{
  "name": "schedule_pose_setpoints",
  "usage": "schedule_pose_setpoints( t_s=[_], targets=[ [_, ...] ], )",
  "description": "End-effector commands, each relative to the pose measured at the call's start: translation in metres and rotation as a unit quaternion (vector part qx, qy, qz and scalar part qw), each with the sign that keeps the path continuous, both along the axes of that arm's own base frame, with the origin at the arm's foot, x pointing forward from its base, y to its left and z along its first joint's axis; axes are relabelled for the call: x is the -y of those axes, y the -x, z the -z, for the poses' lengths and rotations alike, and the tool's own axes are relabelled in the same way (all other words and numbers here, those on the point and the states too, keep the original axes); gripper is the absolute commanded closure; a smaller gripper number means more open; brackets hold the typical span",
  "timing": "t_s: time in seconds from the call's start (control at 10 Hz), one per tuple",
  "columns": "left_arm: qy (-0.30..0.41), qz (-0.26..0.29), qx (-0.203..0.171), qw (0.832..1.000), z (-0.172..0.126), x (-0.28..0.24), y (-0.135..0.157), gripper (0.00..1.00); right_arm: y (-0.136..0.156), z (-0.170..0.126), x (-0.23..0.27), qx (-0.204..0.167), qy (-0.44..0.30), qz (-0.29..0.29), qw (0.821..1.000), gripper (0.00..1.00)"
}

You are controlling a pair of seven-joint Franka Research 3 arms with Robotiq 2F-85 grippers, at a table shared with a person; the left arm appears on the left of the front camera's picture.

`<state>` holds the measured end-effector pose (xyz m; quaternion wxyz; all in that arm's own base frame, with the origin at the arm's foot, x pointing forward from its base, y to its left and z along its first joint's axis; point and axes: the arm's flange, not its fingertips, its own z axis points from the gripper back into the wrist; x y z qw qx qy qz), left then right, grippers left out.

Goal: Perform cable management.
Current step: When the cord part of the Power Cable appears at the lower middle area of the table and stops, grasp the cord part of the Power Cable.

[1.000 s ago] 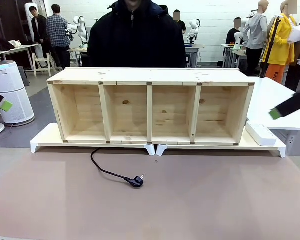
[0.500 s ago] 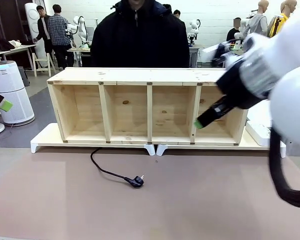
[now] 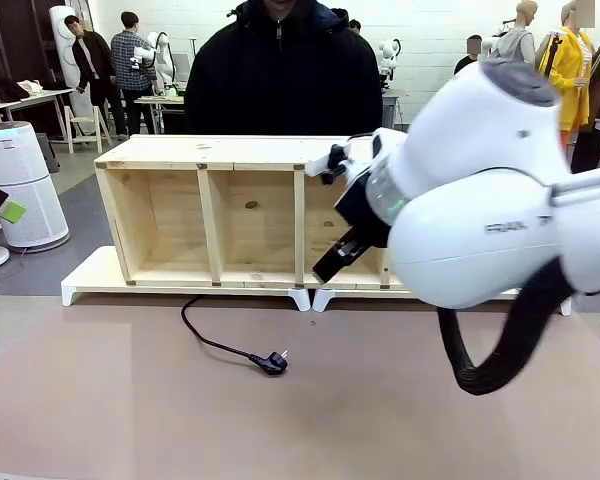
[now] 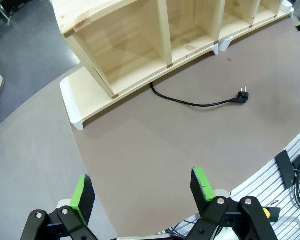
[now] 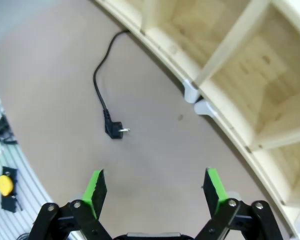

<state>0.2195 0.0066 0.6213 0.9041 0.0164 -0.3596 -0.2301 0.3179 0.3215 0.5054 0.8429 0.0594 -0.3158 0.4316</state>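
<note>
The cable (image 5: 95, 77) lies loose on the surface (image 5: 155, 145), 11 o'clock from our right fingers (image 5: 96, 187), trailing out from the shelf (image 5: 230, 75) (plug end nearest us). Right and left fingers (image 4: 83, 192) are both spread and empty. We hover, probably lining up a grab.

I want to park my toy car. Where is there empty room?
The brown mat left of the cable is bare, up to the wooden shelf. The near strip in front of the plug is bare. The shelf's two left compartments hold nothing. It's crowded on the right, where the right arm hangs before the shelf.
</note>
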Motion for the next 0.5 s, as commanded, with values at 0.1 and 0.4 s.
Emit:
schedule_pose_setpoints(
  t_s=[0.1,0.4],
  targets=[
    [0.0,0.0,0.005,1.0,0.0,0.0,-0.004,0.0,-0.017,0.003,-0.028,-0.02,0.025,-0.01,0.999,0.0],
    [0.0,0.0,0.005,1.0,0.0,0.0,-0.004,0.0,-0.021,0.01,-0.044,-0.072,0.006,-0.056,0.996,0.0]
  ],
)
